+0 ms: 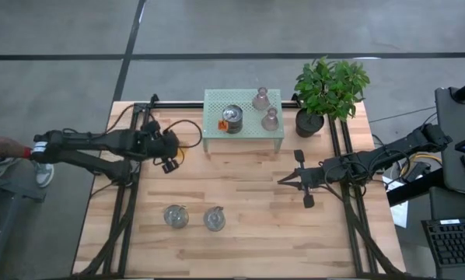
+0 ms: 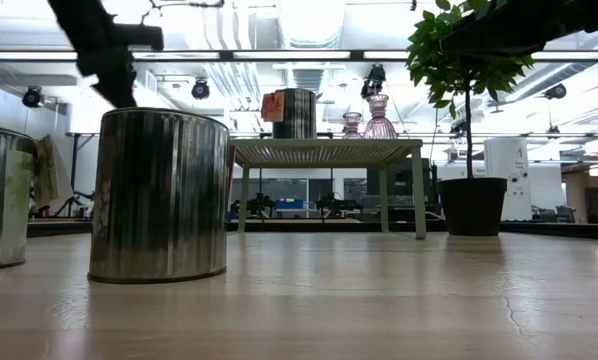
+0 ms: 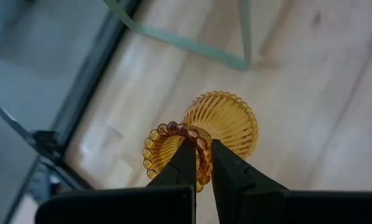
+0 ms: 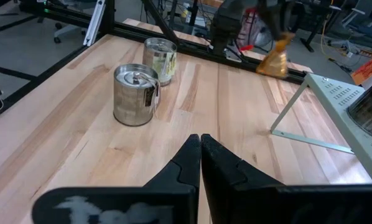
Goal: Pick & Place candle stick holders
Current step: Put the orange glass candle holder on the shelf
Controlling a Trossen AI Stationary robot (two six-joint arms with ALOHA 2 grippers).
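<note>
Two silvery round jars are sitting nearest the low camera: one (image 2: 159, 195) is filling the left-centre of that frame and another (image 2: 1, 197) is being cut off at the left edge. From above, these same jars (image 1: 176, 216) (image 1: 214, 218) are standing side by side but apart in the lower-centre of the wooden table (image 1: 248, 249). Further in, the right gripper (image 1: 293, 177) is hovering at centre-right of the overhead frame, its fingers (image 4: 218, 163) lying pressed together and holding nothing, pointing toward the table's middle. At centre-left of the overhead frame, the left gripper (image 1: 170, 159) is hanging off the shelf's left end; in the left wrist view its fingers (image 3: 226, 167) are pinching the beaded rim of the amber candle stick holder (image 3: 201, 138), which is hanging over bare wood. The right wrist view is showing that amber piece (image 4: 274, 57) in the upper right of its frame, blurred, under a dark arm and above the table surface. Behind these, the pale green mesh shelf (image 1: 217, 105) is standing at upper centre of the overhead frame, carrying a third silvery jar with an orange tag (image 1: 232, 120) toward its left, and two pale pink bottle-shaped holders (image 1: 260, 99) (image 1: 270, 119) toward its right, close together. Just right of the shelf, the potted green plant (image 1: 330, 85) is sitting at the table's far right corner. At the far left edge of the overhead frame, a person's shoe (image 1: 43, 173) is showing on the floor.
</note>
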